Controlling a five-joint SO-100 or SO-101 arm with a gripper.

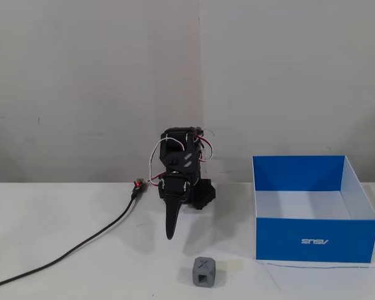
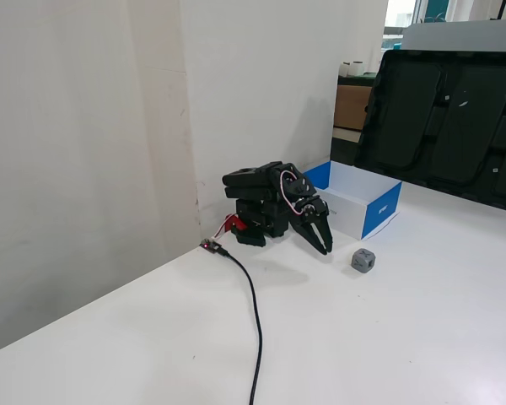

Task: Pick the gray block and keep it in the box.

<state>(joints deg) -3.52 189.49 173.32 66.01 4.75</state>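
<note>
The gray block [image 1: 204, 272] is a small cube with an X on its top face and a square hole on the front. It lies on the white table in front of the arm, left of the box. It also shows in the other fixed view [image 2: 363, 260]. The box [image 1: 312, 240] is blue at the front and back, white on the sides and floor, open at the top, and looks empty; it also shows in the other fixed view [image 2: 379, 209]. My gripper [image 1: 170, 232] hangs from the folded black arm, pointing down at the table, its jaws together. It is empty and sits behind and left of the block [image 2: 324, 248].
A black cable [image 1: 81, 247] runs from a red-lit board [image 1: 137, 185] beside the arm's base to the table's front left. A white wall stands close behind the arm. Large black panels [image 2: 443, 118] stand beyond the table's far edge.
</note>
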